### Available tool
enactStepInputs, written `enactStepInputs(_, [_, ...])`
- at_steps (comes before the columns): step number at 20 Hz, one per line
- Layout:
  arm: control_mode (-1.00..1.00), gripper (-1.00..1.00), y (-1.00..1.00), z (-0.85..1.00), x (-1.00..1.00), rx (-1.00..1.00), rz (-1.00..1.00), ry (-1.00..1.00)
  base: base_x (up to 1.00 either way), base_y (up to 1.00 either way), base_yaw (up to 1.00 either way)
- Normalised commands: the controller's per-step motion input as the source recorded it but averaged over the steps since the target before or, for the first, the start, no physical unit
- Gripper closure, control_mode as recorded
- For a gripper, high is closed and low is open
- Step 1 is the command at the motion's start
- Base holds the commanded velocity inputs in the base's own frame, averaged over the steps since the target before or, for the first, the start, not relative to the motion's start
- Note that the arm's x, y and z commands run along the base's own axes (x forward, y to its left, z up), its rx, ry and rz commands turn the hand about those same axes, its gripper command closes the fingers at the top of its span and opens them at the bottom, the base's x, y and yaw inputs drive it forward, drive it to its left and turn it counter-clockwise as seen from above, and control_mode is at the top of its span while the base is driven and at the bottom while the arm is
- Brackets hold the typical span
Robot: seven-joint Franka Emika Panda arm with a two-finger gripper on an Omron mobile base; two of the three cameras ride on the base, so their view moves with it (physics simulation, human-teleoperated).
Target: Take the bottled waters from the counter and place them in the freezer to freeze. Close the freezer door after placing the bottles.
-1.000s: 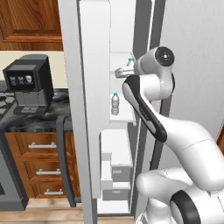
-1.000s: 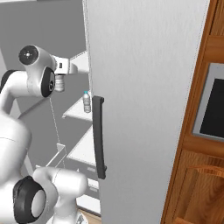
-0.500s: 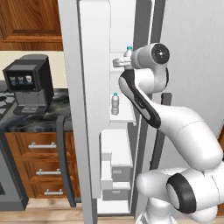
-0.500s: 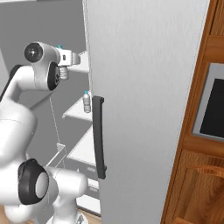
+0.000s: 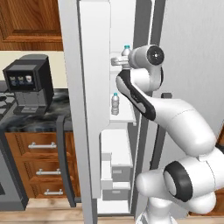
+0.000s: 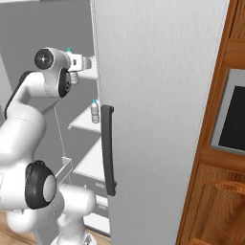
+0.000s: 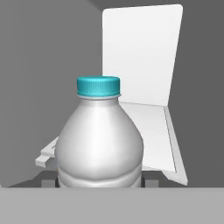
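Hiding its own fingertips, the pincer [image 5: 119, 61] clasps a bottle [image 7: 99, 140] inside the freezer [image 5: 89, 65], base cut off.

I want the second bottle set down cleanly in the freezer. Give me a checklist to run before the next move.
1. Held bottle upright, teal cap up: ok.
2. Gripper closed on it: ok.
3. White shelf ahead of the bottle bare: ok.
4. First bottle already standing on a lower shelf, out of the way: ok.
5. Freezer door open wide: ok.
6. Bottle's base above the shelf surface: cannot tell.
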Motion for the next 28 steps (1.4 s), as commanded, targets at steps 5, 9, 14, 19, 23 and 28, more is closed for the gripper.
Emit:
enactStepInputs(5, [-1.0,1.0,0.0,0.0,0.34,0.0,0.0,0.0,0.0,0.0,0.0])
enactStepInputs(9, [-1.0,1.0,0.0,0.0,0.4,0.0,0.0,0.0,0.0,0.0,0.0])
enactStepInputs(14, [-1.0,1.0,0.0,0.0,0.45,0.0,-0.02,0.0,0.0,0.0,0.0])
enactStepInputs(19, [-1.0,1.0,0.0,0.0,0.38,0.0,-0.07,-0.03,0.0,0.0,0.0])
enactStepInputs(23, [-1.0,1.0,0.0,0.0,0.38,0.0,-0.09,-0.03,0.0,0.0,0.0])
enactStepInputs(28, [-1.0,1.0,0.0,0.0,0.38,0.0,-0.08,0.0,0.0,0.0,0.0])
